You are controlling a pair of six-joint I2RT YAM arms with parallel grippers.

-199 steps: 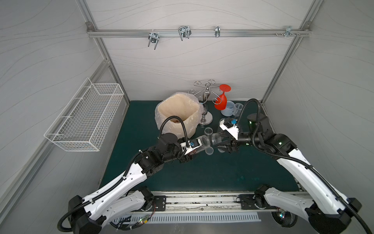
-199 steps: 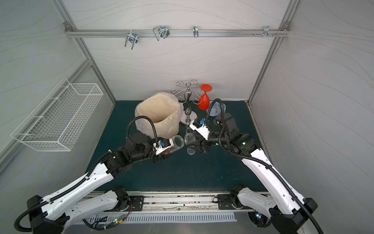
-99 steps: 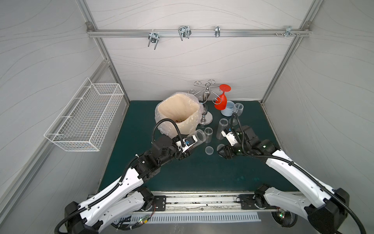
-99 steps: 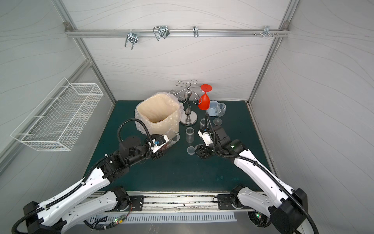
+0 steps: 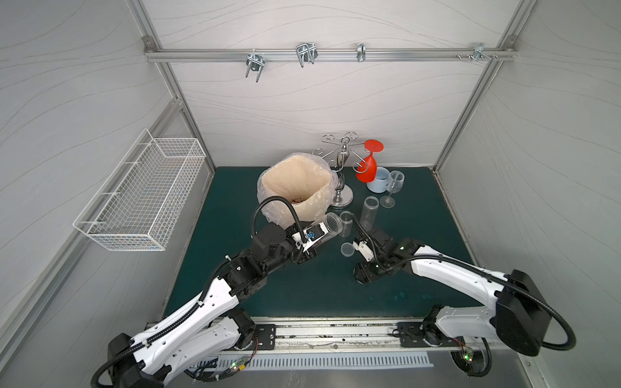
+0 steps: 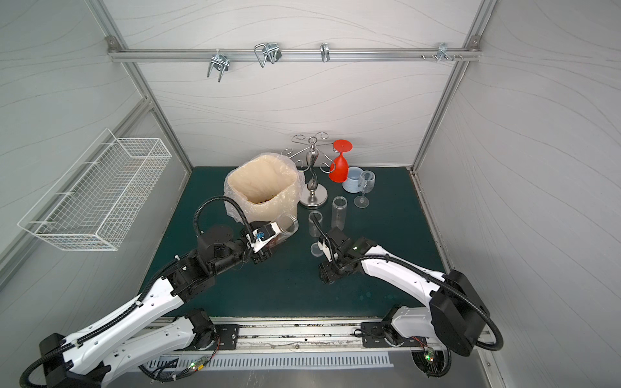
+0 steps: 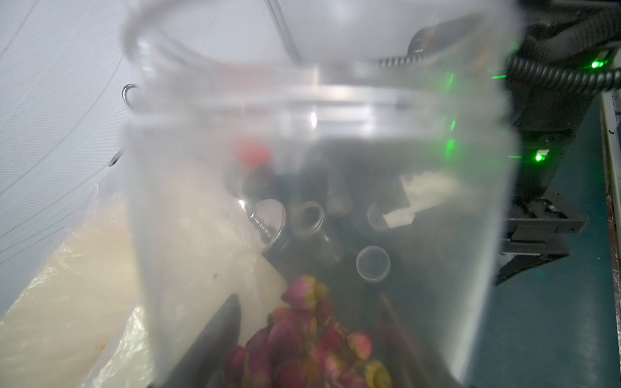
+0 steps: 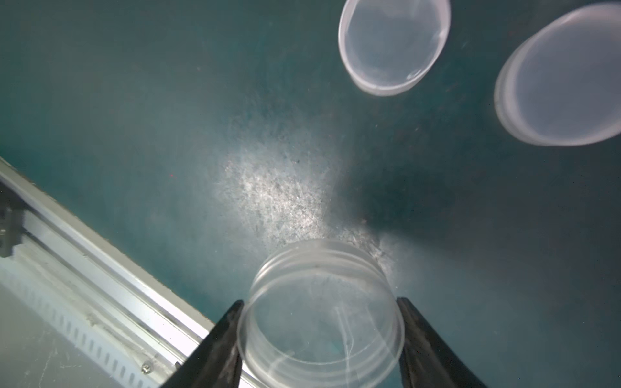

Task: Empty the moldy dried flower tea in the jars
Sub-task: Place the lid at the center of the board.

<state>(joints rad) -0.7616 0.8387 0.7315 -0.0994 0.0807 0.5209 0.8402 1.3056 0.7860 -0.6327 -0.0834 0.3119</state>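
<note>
My left gripper point(image 5: 317, 236) point(image 6: 267, 236) is shut on the wider clear jar point(image 5: 329, 224) point(image 6: 286, 225). The jar is lidless and lies tilted beside the bin's front wall. The pink and reddish dried flower tea point(image 7: 302, 342) is heaped at its base, between my fingers. My right gripper point(image 8: 320, 300) point(image 5: 362, 277) points down low over the mat, shut on a clear threaded lid point(image 8: 321, 322). Two more lids point(image 8: 393, 43) point(image 8: 557, 77) lie on the mat beyond it. An empty tall jar point(image 5: 369, 210) and an empty short jar point(image 5: 346, 223) stand upright, both without lids.
A beige bin with a plastic liner point(image 5: 295, 188) stands at the back and holds some reddish bits. Behind the jars are a chrome glass stand point(image 5: 342, 198) with a red glass point(image 5: 368, 168), a pale blue mug point(image 5: 379, 181) and a clear wine glass point(image 5: 391, 191). A wire basket point(image 5: 144, 198) hangs on the left wall.
The two grippers met at the jar a second ago. The right one has since drawn back and down to the mat with the lid. The left has carried the open jar toward the bin.
</note>
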